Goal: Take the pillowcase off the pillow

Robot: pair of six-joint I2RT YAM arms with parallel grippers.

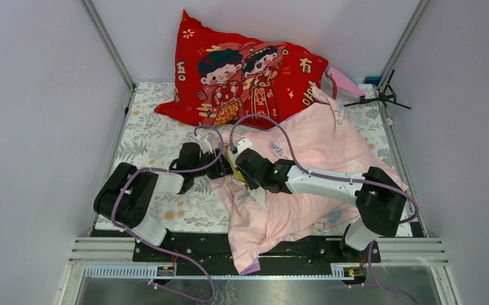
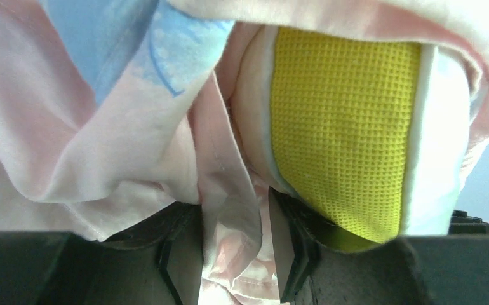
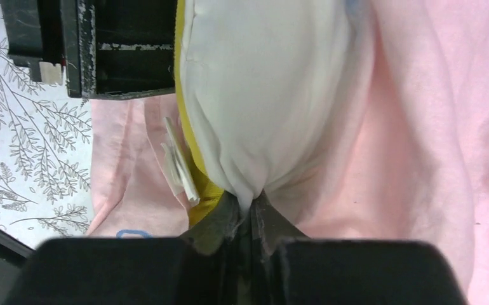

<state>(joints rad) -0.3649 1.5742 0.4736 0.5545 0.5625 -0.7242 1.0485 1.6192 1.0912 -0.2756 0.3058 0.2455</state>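
The pale pink pillowcase lies crumpled over the right half of the table and hangs over the front edge. At its open left end a corner of the pillow shows with its yellow edge. My left gripper is part open at that opening. In the left wrist view a fold of the pillowcase lies loose between the left gripper's parted fingers, beside the pillow's yellow mesh band. My right gripper meets it from the right. The right gripper is shut on a tuft of the white pillow, with the pillowcase around it.
A big red cartoon cushion leans on the back wall, with a pink object behind it. A small black stand sits at the back right. The floral table cover shows at left. Frame posts and walls close in both sides.
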